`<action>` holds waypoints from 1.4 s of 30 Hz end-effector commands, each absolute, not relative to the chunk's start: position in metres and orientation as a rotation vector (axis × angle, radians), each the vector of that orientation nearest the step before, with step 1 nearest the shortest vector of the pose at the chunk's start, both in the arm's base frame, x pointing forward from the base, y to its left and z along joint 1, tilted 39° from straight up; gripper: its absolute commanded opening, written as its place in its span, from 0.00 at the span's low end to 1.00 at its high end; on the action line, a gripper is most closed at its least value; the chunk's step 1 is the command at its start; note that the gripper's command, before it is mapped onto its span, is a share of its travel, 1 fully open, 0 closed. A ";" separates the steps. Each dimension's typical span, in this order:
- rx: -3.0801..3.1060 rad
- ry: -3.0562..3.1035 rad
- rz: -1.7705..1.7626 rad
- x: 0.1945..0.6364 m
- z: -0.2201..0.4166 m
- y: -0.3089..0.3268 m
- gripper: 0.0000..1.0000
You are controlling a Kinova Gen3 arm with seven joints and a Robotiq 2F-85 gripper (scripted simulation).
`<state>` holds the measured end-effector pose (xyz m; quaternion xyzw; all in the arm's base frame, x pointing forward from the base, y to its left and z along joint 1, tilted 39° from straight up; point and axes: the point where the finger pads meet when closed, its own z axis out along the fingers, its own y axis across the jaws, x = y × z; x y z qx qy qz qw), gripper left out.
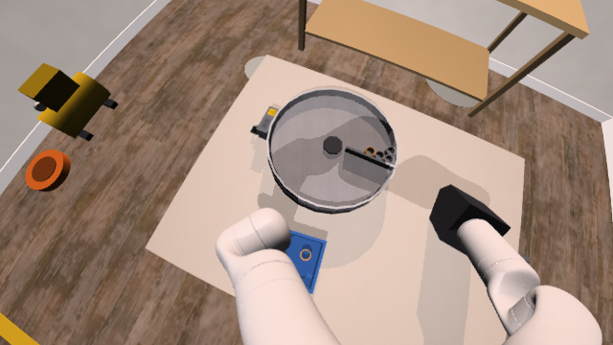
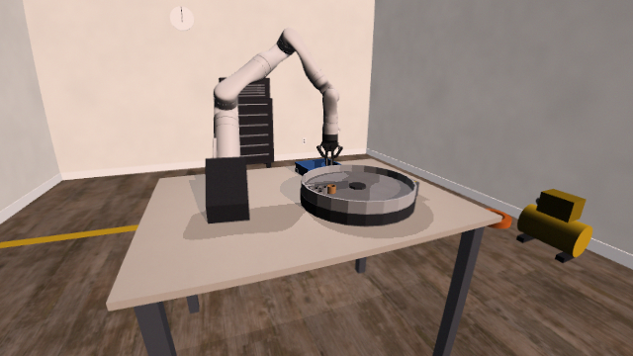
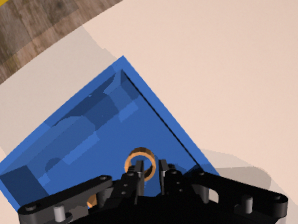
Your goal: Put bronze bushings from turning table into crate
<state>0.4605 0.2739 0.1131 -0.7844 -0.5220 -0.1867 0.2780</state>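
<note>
A bronze bushing [image 1: 370, 148] [image 2: 331, 189] stands on the turning table [image 1: 306, 115] [image 2: 366, 205], beside the dark divider and next to several steel bushings [image 1: 388, 159]. Another bronze bushing [image 1: 306, 249] [image 3: 126, 165] stands upright in the blue crate [image 1: 320, 264] [image 2: 309, 167] [image 3: 112, 150]. A further bronze piece [image 3: 92, 201] shows behind the left finger linkage in the wrist view. My gripper [image 2: 329, 162] [image 3: 151, 169] is above the crate, its fingertips a small gap apart with nothing held; the left fingertip overlaps the crate bushing in the wrist view. The arm hides the gripper and part of the crate in the top view.
The turning table has a raised rim, a central hub [image 1: 332, 145] [image 2: 357, 186] and a divider bar [image 1: 368, 158]. A grey box with a yellow patch [image 1: 271, 112] sits against its outer side. My arm's black base [image 1: 460, 216] [image 2: 226, 190] stands on the worktable [image 1: 215, 192] [image 2: 198, 267].
</note>
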 end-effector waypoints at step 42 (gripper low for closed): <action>-2.106 -1.400 -0.503 0.461 0.190 0.211 0.16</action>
